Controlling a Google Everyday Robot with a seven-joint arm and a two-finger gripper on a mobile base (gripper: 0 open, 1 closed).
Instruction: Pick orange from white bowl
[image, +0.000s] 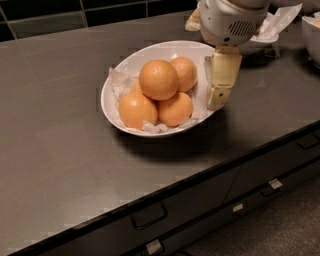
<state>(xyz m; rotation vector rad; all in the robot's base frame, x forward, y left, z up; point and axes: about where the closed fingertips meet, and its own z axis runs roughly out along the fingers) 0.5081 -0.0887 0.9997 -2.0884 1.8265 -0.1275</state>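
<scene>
Gripper (217, 99) hanging at the right-hand rim (as viewed) of the white bowl (111, 107), its pale beige lower end overlapping the bowl's right side in view; contact cannot be confirmed. It is standing open, and nothing is showing in its hold. The orange (158, 79) is sitting highest in the bowl, resting on smaller, paler oranges (136, 110) and above the crumpled paper lining (118, 80). It is lying to the left of the gripper and apart from it, with one pale orange (184, 71) between the two. The bowl is standing on the dark counter (55, 140), not far from the front edge above the drawers (150, 216).

The task is judged to be at the approach stage, since the gripper is not yet over the fruit. Three hazards are arising from this arrangement:
- **Rim strike:** a sideways move made at too low a height would be striking the rim, shoving or tipping the bowl.
- **Rolling fruit:** the orange is perching on rounded fruit, so a glancing touch would be sending it rolling off the pile (possibly out of the bowl).
- **Wrong or weak hold:** a descent made off-centre would be catching the neighbouring pale orange or a fold of paper instead, or gripping the round skin too far to one side and letting it slip.
</scene>
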